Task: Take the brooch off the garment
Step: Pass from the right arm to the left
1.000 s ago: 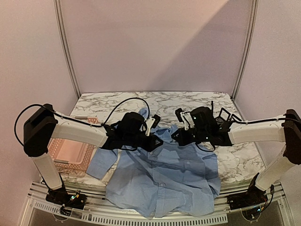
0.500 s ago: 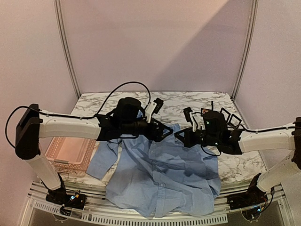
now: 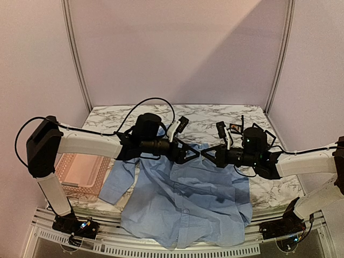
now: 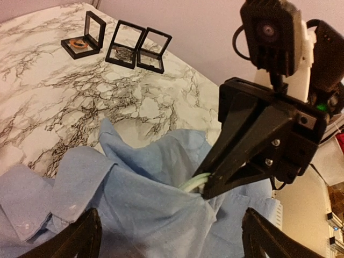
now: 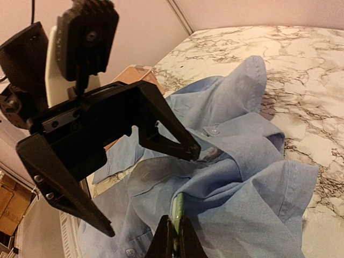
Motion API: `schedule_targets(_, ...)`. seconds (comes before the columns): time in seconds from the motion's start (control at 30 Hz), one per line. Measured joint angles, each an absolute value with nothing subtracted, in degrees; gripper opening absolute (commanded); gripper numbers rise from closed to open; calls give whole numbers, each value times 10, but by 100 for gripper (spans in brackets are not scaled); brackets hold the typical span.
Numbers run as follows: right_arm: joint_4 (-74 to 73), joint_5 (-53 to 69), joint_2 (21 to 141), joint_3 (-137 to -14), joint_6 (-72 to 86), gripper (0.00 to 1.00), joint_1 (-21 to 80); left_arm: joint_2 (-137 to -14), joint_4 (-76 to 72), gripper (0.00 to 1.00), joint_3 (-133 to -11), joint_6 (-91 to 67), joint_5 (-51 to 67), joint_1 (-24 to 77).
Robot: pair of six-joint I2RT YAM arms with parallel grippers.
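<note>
Shirt (image 3: 188,199) lies spread on marble table (image 3: 134,115). Right gripper (image 4: 208,188) is pinched closed on pale green brooch (image 5: 177,208) at collar (image 5: 236,156). Left gripper (image 3: 191,153) faces it, fingers wide apart, holding nothing.

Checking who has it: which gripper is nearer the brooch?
Right. The right gripper is shut on the brooch at the shirt; the left gripper is open beside it, apart.

A: Illumination level?
B: Dim, with a mauve cast. On the back wall (image 3: 177,48) a diagonal edge separates a brighter left zone from shade.
A: Sharpness?
B: Top view slightly soft. Wrist views grainy and warmer; folds of the garment (image 3: 183,199) carry soft shadows.
</note>
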State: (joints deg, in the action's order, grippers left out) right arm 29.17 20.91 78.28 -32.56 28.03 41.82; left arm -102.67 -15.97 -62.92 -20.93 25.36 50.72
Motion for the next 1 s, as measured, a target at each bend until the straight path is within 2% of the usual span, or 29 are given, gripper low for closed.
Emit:
schedule_targets(0.27, 326, 279, 792, -326, 286, 0, 406, -1059, -186, 48, -628, -234, 309, 498)
schedule_targets(0.37, 330, 294, 799, -326, 288, 0, 403, -1063, -189, 38, -627, -241, 325, 498)
schedule_targets(0.67, 344, 331, 816, -326, 293, 0, 392, -1064, -220, 19, -612, -263, 356, 498)
schedule_targets(0.77, 344, 343, 820, -326, 293, 0, 390, -1064, -228, 7, -607, -267, 364, 498)
schedule_targets(0.83, 345, 351, 820, -326, 293, 4, 386, -1064, -232, 0, -604, -270, 371, 497)
schedule_targets(1.0, 352, 368, 822, -326, 297, 22, 378, -1064, -247, 0, -601, -277, 389, 493)
